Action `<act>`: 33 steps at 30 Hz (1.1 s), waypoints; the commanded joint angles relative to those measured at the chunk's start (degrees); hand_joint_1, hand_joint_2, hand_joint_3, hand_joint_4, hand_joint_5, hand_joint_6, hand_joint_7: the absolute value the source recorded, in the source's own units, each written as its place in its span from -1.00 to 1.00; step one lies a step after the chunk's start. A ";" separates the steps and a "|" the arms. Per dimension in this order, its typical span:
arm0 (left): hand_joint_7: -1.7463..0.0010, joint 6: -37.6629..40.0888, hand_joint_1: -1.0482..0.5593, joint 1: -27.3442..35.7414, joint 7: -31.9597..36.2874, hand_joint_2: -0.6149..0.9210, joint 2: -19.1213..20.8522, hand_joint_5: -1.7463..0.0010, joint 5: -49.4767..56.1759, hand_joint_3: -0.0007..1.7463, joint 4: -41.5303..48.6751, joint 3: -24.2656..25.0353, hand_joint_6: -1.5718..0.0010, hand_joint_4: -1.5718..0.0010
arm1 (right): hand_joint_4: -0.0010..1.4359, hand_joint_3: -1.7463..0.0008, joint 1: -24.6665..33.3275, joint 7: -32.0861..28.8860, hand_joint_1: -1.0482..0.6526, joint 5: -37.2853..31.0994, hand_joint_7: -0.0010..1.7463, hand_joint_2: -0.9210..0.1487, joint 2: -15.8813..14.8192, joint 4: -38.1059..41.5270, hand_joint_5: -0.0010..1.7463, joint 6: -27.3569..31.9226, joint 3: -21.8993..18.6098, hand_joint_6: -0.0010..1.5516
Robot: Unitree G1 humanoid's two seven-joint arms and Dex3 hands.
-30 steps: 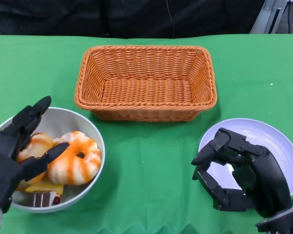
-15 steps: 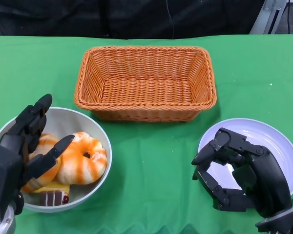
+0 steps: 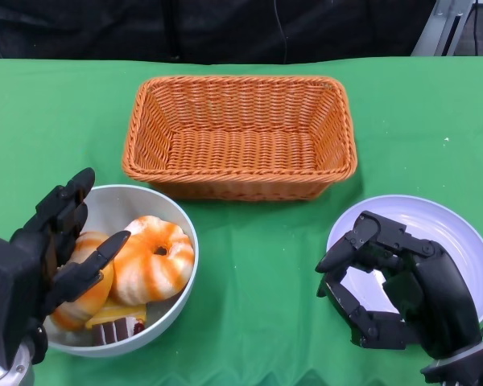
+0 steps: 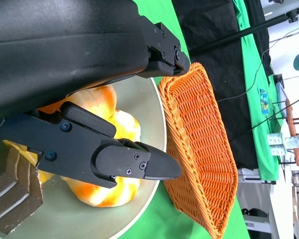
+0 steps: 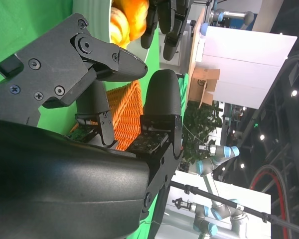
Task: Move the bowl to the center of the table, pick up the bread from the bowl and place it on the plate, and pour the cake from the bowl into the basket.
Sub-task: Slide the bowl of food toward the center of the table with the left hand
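Note:
The grey bowl (image 3: 181, 233) sits at the front left on the green cloth. It holds two orange-striped breads (image 3: 153, 269) and a brown-and-white cake slice (image 3: 117, 326). My left hand (image 3: 40, 265) grips the bowl's near-left rim, with fingers inside over the breads. The left wrist view shows the bread (image 4: 114, 124), the cake (image 4: 12, 194) and the bowl wall (image 4: 139, 164) under my fingers. The white plate (image 3: 451, 233) lies at the front right. My right hand (image 3: 394, 293) hovers over its left edge, fingers loosely curved and holding nothing.
An empty orange wicker basket (image 3: 240, 137) stands at the middle back, just beyond the bowl. A strip of green cloth (image 3: 258, 273) separates bowl and plate. The table's front edge runs close below both hands.
My left hand has slid the bowl to the right and slightly toward the front, and the breads have shifted inside it. The right hand, plate and basket have not moved.

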 commanded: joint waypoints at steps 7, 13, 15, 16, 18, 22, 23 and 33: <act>1.00 0.37 -0.42 0.13 -2.72 1.00 0.00 0.99 -1.89 -0.71 1.23 -0.17 0.77 0.86 | -0.02 -0.09 0.43 0.05 -0.02 0.35 0.43 -0.18 -0.62 -0.96 0.71 0.15 -0.20 -0.11; 0.99 -1.87 -0.44 0.20 -3.09 1.00 -0.26 0.97 -0.90 -0.71 2.90 -1.19 0.75 0.81 | -0.03 -0.09 0.43 0.03 -0.01 0.20 0.44 -0.19 -0.68 -1.12 0.72 0.39 -0.13 -0.11; 0.99 -1.62 -0.43 -0.05 -3.29 1.00 -0.64 0.97 -1.65 -0.72 3.72 -1.13 0.75 0.80 | -0.03 -0.10 0.48 -0.13 -0.01 0.12 0.44 -0.18 -0.58 -1.22 0.71 0.53 -0.11 -0.11; 0.99 -1.72 -0.43 -0.17 -3.34 1.00 -0.70 0.97 -1.72 -0.72 4.17 -1.13 0.75 0.80 | -0.03 -0.10 0.51 -0.22 -0.01 0.03 0.44 -0.18 -0.54 -1.23 0.71 0.51 -0.10 -0.11; 0.99 -2.01 -0.43 -0.40 -3.46 1.00 -0.80 0.97 -1.89 -0.72 4.99 -1.05 0.75 0.81 | -0.03 -0.11 0.54 -0.28 -0.01 -0.04 0.44 -0.18 -0.51 -1.21 0.71 0.40 -0.08 -0.11; 1.00 -0.95 -0.41 -0.97 -4.23 1.00 -1.08 0.98 -3.70 -0.72 6.05 -0.61 0.76 0.81 | -0.01 -0.11 0.45 -0.45 -0.02 -0.37 0.43 -0.16 -0.51 -1.03 0.71 0.02 -0.11 -0.11; 1.00 -0.83 -0.41 -1.04 -4.26 1.00 -1.07 0.98 -3.87 -0.72 6.17 -0.60 0.76 0.81 | -0.01 -0.11 0.44 -0.44 -0.02 -0.39 0.43 -0.17 -0.53 -1.02 0.71 0.04 -0.12 -0.11; 0.99 -0.53 -0.44 -1.78 -5.25 1.00 -1.55 0.98 -5.58 -0.73 8.47 -0.28 0.74 0.79 | -0.01 -0.11 0.34 -0.19 -0.02 -0.03 0.43 -0.17 -0.56 -0.92 0.72 0.07 -0.11 -0.11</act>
